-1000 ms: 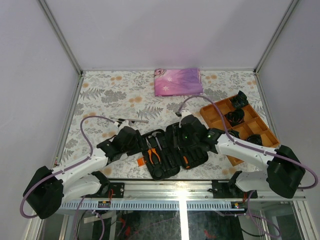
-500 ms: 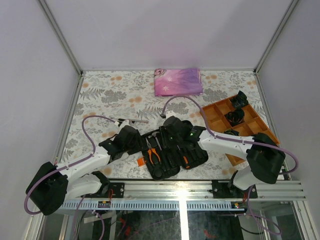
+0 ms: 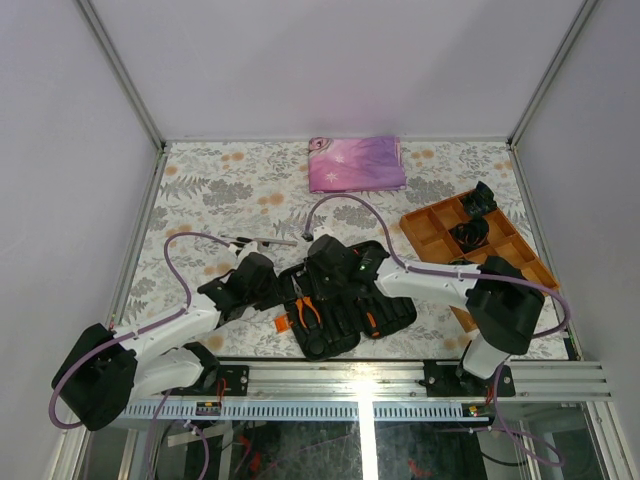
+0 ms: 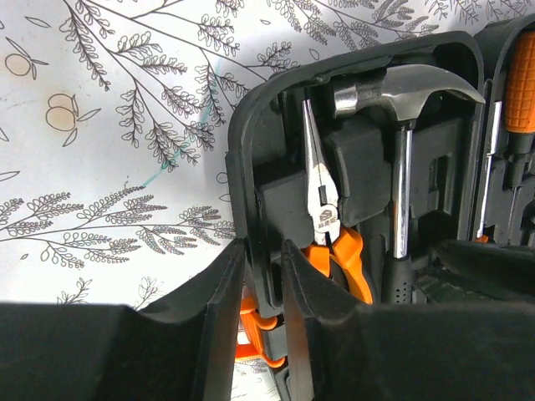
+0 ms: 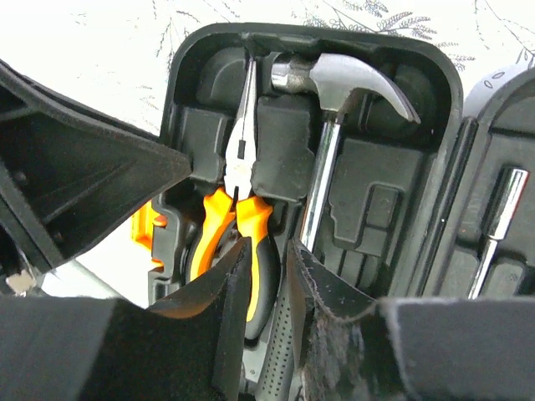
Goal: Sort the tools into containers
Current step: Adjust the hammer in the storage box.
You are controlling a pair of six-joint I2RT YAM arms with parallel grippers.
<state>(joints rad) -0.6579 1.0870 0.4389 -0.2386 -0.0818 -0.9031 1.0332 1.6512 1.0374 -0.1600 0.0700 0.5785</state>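
Jaws on the left arm [image 3: 170, 325] sit almost together around the case [image 4: 241, 167] rim; pinching or not, I cannot tell. Right jaws hang narrow over the pliers [image 5: 238, 167], same doubt. Pliers and hammer [image 5: 343, 79] lie in their slots. Farther off, a thin tool [image 3: 262, 241] lies on the table [image 3: 200, 190]; fetching a tool from the case looks next.

Near-left base; the left arm [image 3: 165, 335] reaches forward and to the right, held low. The left gripper [image 4: 263, 249] is tipped downward, its fingers [image 4: 221, 309] a narrow slot apart; clamped or not, unclear. Elbow out to the right; the right arm [image 3: 440, 285] stretches its forearm leftward across centre. The right gripper [image 5: 267, 249] likewise shows a slim gap; grip unclear.
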